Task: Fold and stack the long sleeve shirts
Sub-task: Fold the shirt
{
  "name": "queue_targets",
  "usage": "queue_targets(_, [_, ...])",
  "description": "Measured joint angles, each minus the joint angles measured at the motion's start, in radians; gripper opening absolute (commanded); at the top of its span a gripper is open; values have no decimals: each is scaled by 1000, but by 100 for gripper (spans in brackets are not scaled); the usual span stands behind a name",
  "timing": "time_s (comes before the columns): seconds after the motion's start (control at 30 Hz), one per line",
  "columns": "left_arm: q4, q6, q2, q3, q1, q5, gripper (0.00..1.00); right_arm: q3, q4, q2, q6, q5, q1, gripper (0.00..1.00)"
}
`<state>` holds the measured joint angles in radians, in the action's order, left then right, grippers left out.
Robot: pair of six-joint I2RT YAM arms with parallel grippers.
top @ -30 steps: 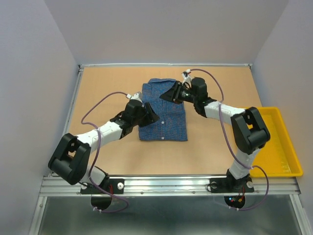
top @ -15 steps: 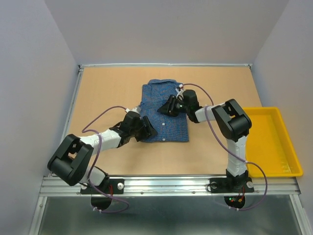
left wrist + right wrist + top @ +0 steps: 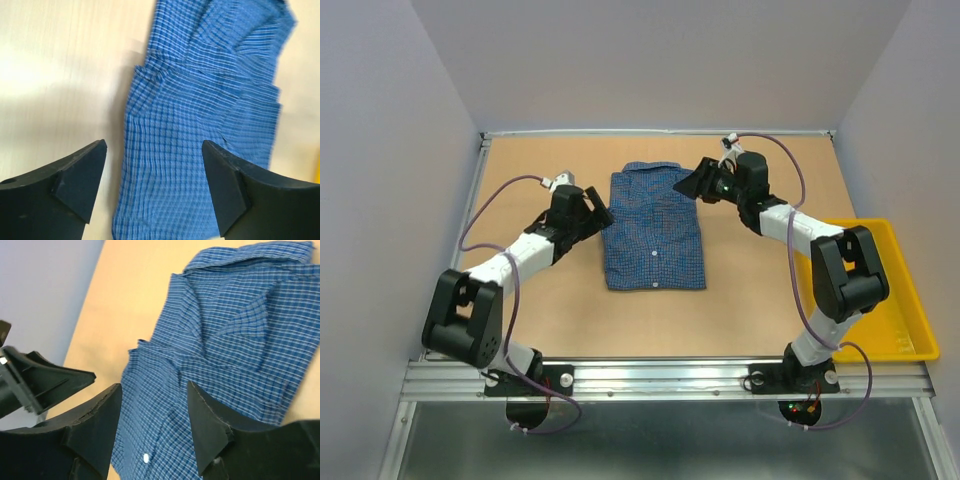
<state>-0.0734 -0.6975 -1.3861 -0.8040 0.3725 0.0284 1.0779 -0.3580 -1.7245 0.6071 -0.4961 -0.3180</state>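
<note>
Lying folded at the middle of the bench (image 3: pixel 560 310), the shirt (image 3: pixel 655 228) runs near to far, collar at the far end. You see the left hand (image 3: pixel 600 213) open at its left edge and the right hand (image 3: pixel 686 186) open beside the collar.

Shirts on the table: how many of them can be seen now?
1. The blue checked shirt lies folded in the middle of the table, collar toward the far edge. Another might be hidden beneath it.
</note>
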Motion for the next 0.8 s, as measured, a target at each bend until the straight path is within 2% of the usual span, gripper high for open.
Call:
queue_targets(0.07, [0, 22, -93, -47, -2, 4, 79, -2, 26, 5, -24, 23, 10, 63])
queue_targets(0.23, [19, 68, -265, -146, -2, 6, 72, -30, 75, 5, -68, 54, 16, 63])
queue_targets(0.33, [21, 87, -345, -214, -2, 2, 60, -43, 97, 5, -83, 63, 17, 63])
queue_targets(0.4, [18, 93, -388, -254, -2, -5, 50, -47, 107, 5, -91, 67, 18, 63])
queue_targets(0.43, [18, 99, -406, -274, -2, -10, 41, -47, 111, 5, -93, 68, 18, 63])
queue_targets(0.57, [18, 119, -439, -314, -2, -39, 21, -47, 115, 5, -104, 71, 18, 63])
queue_targets(0.67, [18, 136, -444, -340, -2, -56, 13, -47, 117, 5, -108, 71, 18, 63])
queue_targets(0.8, [-10, 168, -444, -351, -2, -91, 12, -47, 120, 6, -112, 70, 18, 63])
